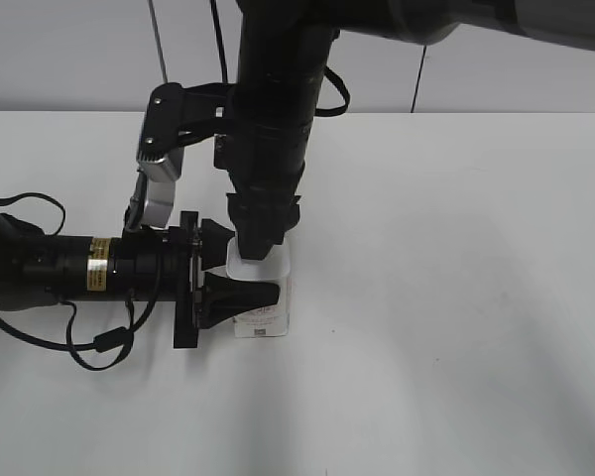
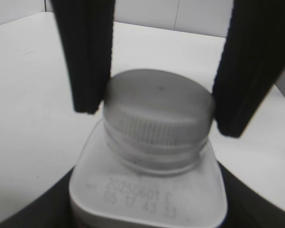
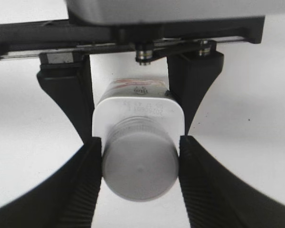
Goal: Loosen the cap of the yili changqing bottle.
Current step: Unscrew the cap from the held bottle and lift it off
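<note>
Table (image 1: 456, 297) is white and bare on the R half; all the action is L of centre.

R arm comes in from 12 o'clock and drops straight onto the yili changqing bottle (image 1: 266, 322). L arm lies in from 9 o'clock.

L gripper (image 1: 240, 266) is clamped across the bottle body, one finger at each flank, bracing it upright on the table.

R gripper (image 3: 138, 166) is closed on the cap (image 3: 138, 173), pads pressed at its 3 and 9 o'clock sides.

Step, as I read it: both grips are set and the twist is under way or this turn of it is done. I can't say which. Next move is to open the R gripper and let go of the cap, w/ the L clamp kept firm.

Hard to see:
- In ext view the cap is fully behind the R gripper.
- Whether the cap has lifted off its threads isn't readable.
- The shoulder date code is blurred.
</note>
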### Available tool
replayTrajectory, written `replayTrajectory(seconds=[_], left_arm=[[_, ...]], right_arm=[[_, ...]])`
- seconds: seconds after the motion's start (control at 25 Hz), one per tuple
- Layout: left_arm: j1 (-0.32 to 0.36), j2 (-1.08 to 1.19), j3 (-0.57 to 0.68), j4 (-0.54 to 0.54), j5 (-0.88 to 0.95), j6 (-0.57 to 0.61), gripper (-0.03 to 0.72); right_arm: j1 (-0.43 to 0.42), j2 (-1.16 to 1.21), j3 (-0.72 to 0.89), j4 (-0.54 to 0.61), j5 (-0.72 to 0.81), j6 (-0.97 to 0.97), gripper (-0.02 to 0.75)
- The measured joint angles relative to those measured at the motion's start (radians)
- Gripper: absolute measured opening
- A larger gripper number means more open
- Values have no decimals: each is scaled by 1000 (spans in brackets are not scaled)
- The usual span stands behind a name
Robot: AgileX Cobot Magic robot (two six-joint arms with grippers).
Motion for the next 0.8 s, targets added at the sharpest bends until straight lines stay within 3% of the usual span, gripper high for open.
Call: replayTrajectory(seconds=[0.4,0.68,0.8], left_arm=[[0,0,0,0,0,0,419],[0,0,0,0,0,0,419],[0,0,0,0,0,0,419]], right_arm=[[0,-1,0,0,0,83,538],[0,-60,0,0,1,165,547],[0,-92,0,0,1,327,547]])
